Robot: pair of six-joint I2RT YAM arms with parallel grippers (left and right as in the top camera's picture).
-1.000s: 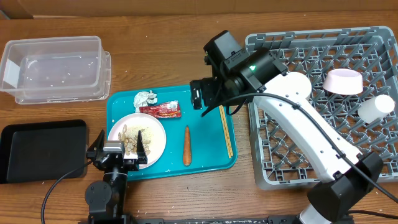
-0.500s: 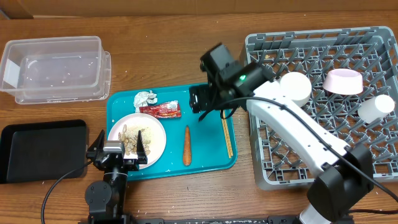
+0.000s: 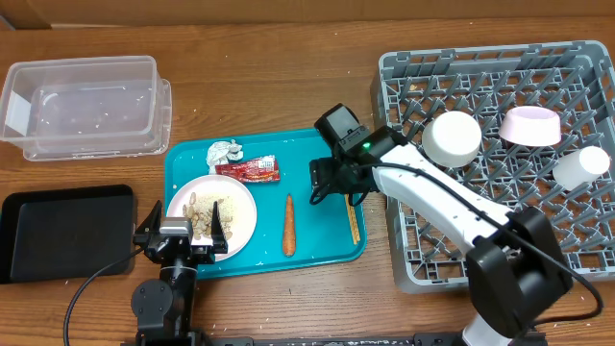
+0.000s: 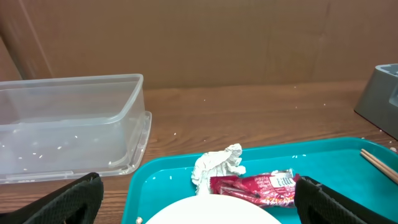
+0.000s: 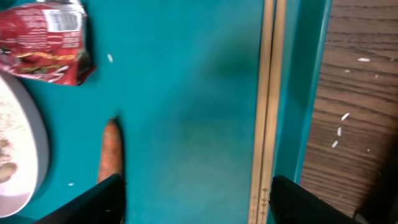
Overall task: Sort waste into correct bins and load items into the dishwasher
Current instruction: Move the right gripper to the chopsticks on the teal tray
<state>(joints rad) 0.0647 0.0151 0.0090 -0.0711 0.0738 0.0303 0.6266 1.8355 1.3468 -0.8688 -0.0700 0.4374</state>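
On the teal tray [image 3: 327, 235] lie a pale plate [image 3: 235, 207] with rice and food scraps [image 3: 204, 213], a crumpled paper napkin [image 3: 227, 151], a red snack wrapper [image 3: 248, 169], an orange carrot [image 3: 288, 224] and wooden chopsticks [image 3: 351, 213]. My right gripper [image 3: 332, 185] is open and empty, low over the tray between the carrot [image 5: 110, 152] and the chopsticks [image 5: 267, 112]; it also shows in the right wrist view [image 5: 199, 199]. My left gripper [image 3: 183, 238] is open and empty at the plate's near edge, facing the napkin and the wrapper [image 4: 255, 185] in the left wrist view [image 4: 199, 208].
The grey dish rack [image 3: 500, 240] at the right holds a white bowl [image 3: 452, 137], a pink bowl [image 3: 529, 125] and a white cup [image 3: 581, 165]. The clear tub [image 3: 82, 106] stands at the back left. The black tray [image 3: 62, 231] lies at the front left.
My right gripper has moved down over the tray. The white bowl in the rack is uncovered. The left arm has not moved.
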